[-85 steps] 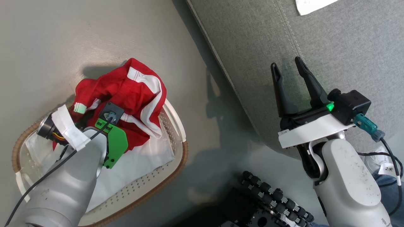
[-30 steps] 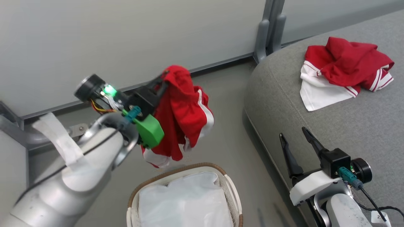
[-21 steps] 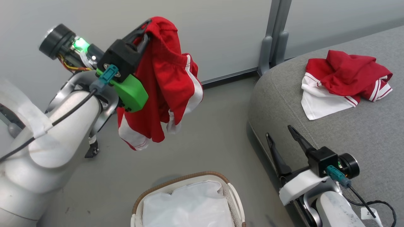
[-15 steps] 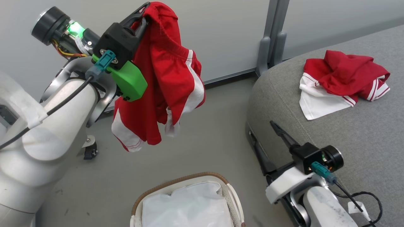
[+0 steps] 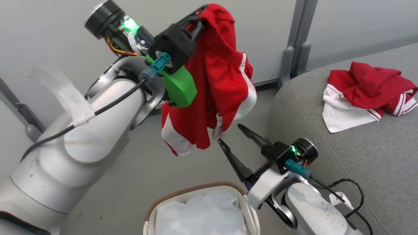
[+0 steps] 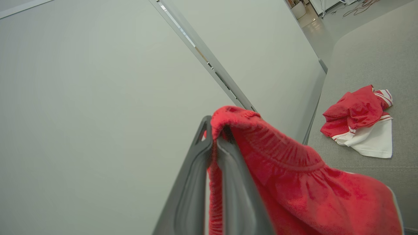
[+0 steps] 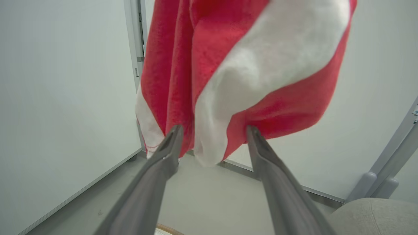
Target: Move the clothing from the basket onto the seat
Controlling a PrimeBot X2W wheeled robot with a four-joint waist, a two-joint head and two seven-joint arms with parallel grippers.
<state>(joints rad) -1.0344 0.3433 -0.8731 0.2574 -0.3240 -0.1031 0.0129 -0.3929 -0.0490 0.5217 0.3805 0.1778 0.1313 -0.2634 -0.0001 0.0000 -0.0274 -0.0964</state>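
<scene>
My left gripper (image 5: 200,17) is raised high and shut on the waistband of red clothing (image 5: 225,81) with white stripes, which hangs free above the floor. In the left wrist view the fingers (image 6: 196,182) pinch the red cloth (image 6: 294,182). My right gripper (image 5: 228,133) stands open just under the hanging hem. In the right wrist view the hem (image 7: 209,143) dangles between the spread fingertips of the right gripper (image 7: 214,130). A second red and white garment (image 5: 369,94) lies crumpled on the grey seat (image 5: 359,156). The basket (image 5: 196,191) sits below with its white liner (image 5: 202,215).
A pale wall with a grey metal post (image 5: 294,42) stands behind the floor gap between basket and seat. A black cable (image 5: 343,186) loops off my right forearm over the seat's edge. Grey floor (image 5: 130,176) lies left of the basket.
The view has shifted. My left arm has carried the hanging garment rightward, toward the seat. My right gripper has swung left off the seat's edge and up under the garment's hem, still open.
</scene>
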